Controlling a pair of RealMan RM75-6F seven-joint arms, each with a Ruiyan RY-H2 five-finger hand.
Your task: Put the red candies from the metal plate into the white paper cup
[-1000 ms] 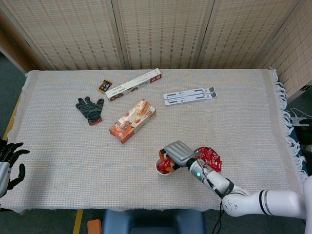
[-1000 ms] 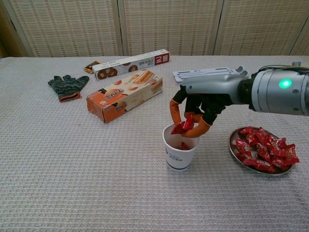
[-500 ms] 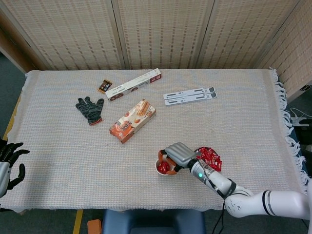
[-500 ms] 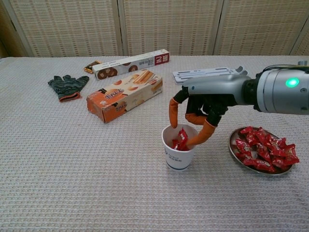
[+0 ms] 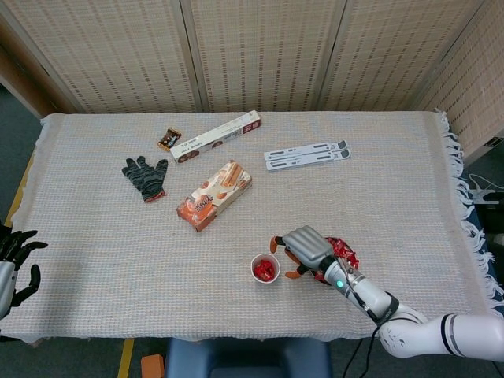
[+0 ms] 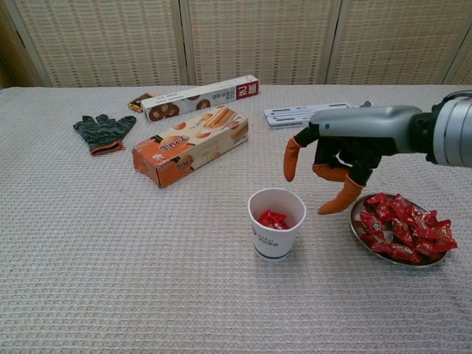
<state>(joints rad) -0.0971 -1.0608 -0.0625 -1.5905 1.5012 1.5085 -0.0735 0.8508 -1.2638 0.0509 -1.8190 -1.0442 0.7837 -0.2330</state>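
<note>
The white paper cup (image 6: 275, 233) (image 5: 265, 268) stands near the table's front edge with red candies (image 6: 273, 219) lying inside it. To its right sits the metal plate (image 6: 361, 228), heaped with red candies (image 6: 407, 229) (image 5: 343, 253). My right hand (image 6: 336, 163) (image 5: 303, 251) hovers between cup and plate, above the plate's left rim, fingers spread and holding nothing. My left hand (image 5: 16, 256) hangs off the table's left edge, fingers apart and empty.
An orange biscuit box (image 6: 189, 146) lies behind the cup to the left. Further back are a long narrow box (image 6: 200, 97), a small wrapped snack (image 6: 140, 102), a dark glove (image 6: 104, 131) and a white flat stand (image 6: 308, 113).
My right hand let the candy fall into the cup, then lifted and drew right, away from the cup towards the plate. The left hand stayed still.
</note>
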